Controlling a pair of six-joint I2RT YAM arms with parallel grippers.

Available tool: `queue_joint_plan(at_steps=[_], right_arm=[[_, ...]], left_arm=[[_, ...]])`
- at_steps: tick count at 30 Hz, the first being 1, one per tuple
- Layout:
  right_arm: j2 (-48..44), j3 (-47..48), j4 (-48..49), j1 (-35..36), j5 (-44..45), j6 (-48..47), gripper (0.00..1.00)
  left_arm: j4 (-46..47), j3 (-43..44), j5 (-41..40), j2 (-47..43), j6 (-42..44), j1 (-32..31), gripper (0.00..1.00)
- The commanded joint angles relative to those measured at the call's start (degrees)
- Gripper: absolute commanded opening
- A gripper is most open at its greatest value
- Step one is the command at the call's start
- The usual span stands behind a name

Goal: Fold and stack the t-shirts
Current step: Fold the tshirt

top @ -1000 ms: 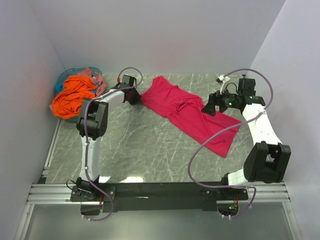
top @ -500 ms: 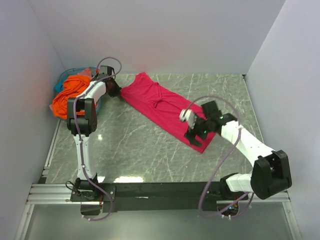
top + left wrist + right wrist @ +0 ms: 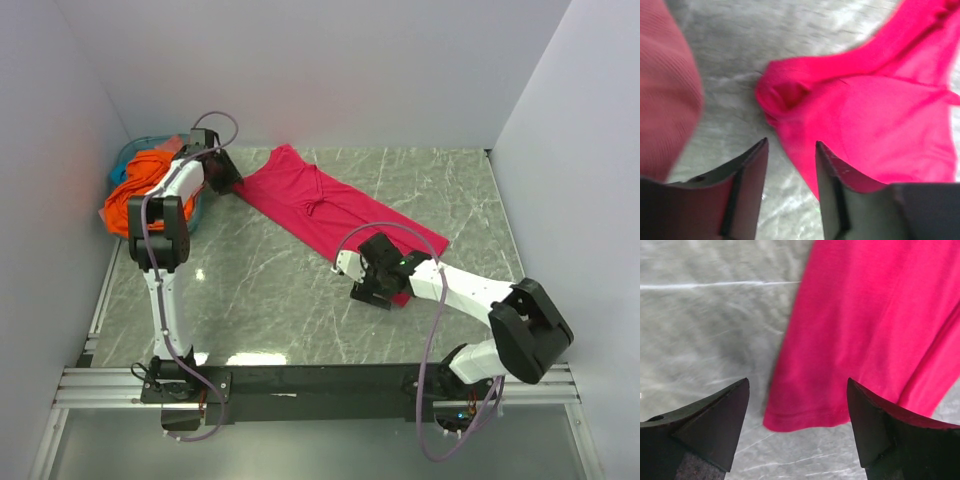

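Right gripper [image 3: 368, 288] has swung leftward to the near hem corner of the crimson-pink t-shirt [image 3: 330, 210]. The left gripper [image 3: 226, 178] has let go of that shirt's far-left corner, and the cloth lies where it did half a second before.

- **Left of the shirt:** orange t-shirt [image 3: 140, 195], heaped in and over the teal basket [image 3: 124, 158].
- **At the shirt's far-left corner:** left gripper, jaws partly parted with nothing between them, the bunched corner just ahead of the fingertips.
- **The shirt itself:** laid diagonally on the grey marbled table [image 3: 260, 290], rumpled at mid-length.
- **At its near hem:** right gripper, jaws wide, straddling the hem corner and gripping nothing.
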Motion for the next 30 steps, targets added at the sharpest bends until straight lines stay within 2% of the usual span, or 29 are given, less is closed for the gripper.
queue_joint_plan(at_steps=[1, 4, 6, 7, 9, 13, 14, 16, 22, 28, 30], right_arm=[[1.6, -1.1, 4.7, 1.8, 6.5, 2.1, 0.84], [4.1, -2.2, 7.3, 2.6, 9.5, 2.6, 0.81], [5.9, -2.0, 7.4, 2.7, 10.1, 3.2, 0.74], [6.3, -2.0, 7.0, 2.9, 9.9, 3.8, 0.67], [7.0, -2.1, 6.1, 3.5, 9.0, 4.3, 0.61], [7.6, -3.1, 6.0, 4.5, 9.6, 5.2, 0.56], [7.8, -3.0, 5.6, 4.5, 9.9, 5.2, 0.47], [7.9, -3.1, 5.3, 4.5, 10.2, 5.3, 0.38], [7.4, -3.6, 3.1, 5.0, 9.7, 5.7, 0.11], [2.9, -4.6, -0.7, 8.6, 5.9, 5.9, 0.01], [0.3, -4.9, -3.7, 10.4, 1.5, 5.7, 0.00]], left_arm=[[2.3, -0.3, 5.1, -9.0, 1.8, -0.3, 0.50], [3.7, -3.1, 5.3, -16.1, 1.6, -0.3, 0.54], [5.1, -6.0, 5.1, -22.6, 1.0, -0.3, 0.56], [5.8, -8.8, 4.4, -27.4, 0.7, -0.3, 0.57], [8.0, -12.2, 4.4, -32.2, 0.0, -0.3, 0.60], [11.4, -21.9, 6.0, -43.3, -1.5, -0.3, 0.61], [11.7, -25.7, 6.3, -47.0, -1.6, -0.3, 0.61], [11.5, -30.2, 7.1, -51.8, -1.5, -0.3, 0.61], [8.2, -38.0, 7.3, -62.1, 0.7, -0.3, 0.64], [7.0, -42.7, 10.2, -68.3, 0.6, -0.3, 0.64], [7.5, -44.1, 10.9, -69.7, -0.3, -0.3, 0.64]])
